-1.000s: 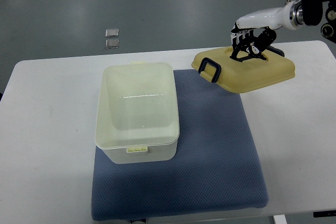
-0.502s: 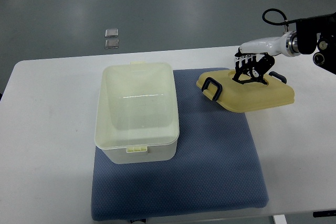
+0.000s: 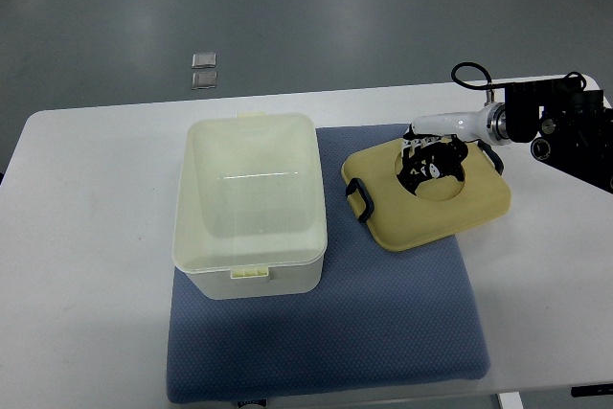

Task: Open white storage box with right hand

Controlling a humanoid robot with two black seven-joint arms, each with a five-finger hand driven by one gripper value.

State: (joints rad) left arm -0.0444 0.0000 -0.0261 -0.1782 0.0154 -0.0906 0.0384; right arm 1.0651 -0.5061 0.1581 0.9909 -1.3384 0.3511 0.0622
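Observation:
The white storage box (image 3: 251,200) stands open on the left part of a blue mat (image 3: 383,323), its inside showing. Its yellowish lid (image 3: 431,213), with a black handle (image 3: 360,200) at the left end, lies flat to the right of the box, partly on the mat and partly on the table. My right hand (image 3: 428,162) comes in from the right edge and rests on the lid's middle, fingers curled into the round recess there, still holding it. The left arm does not show.
The white table (image 3: 86,265) carries the mat and box. The right arm's black wrist and cable (image 3: 546,126) lie over the table's right edge. Two small square objects (image 3: 204,70) lie on the grey floor beyond the table.
My right hand has brought the lid down and to the left, from tilted in the air near the far right to lying flat on the mat beside the box.

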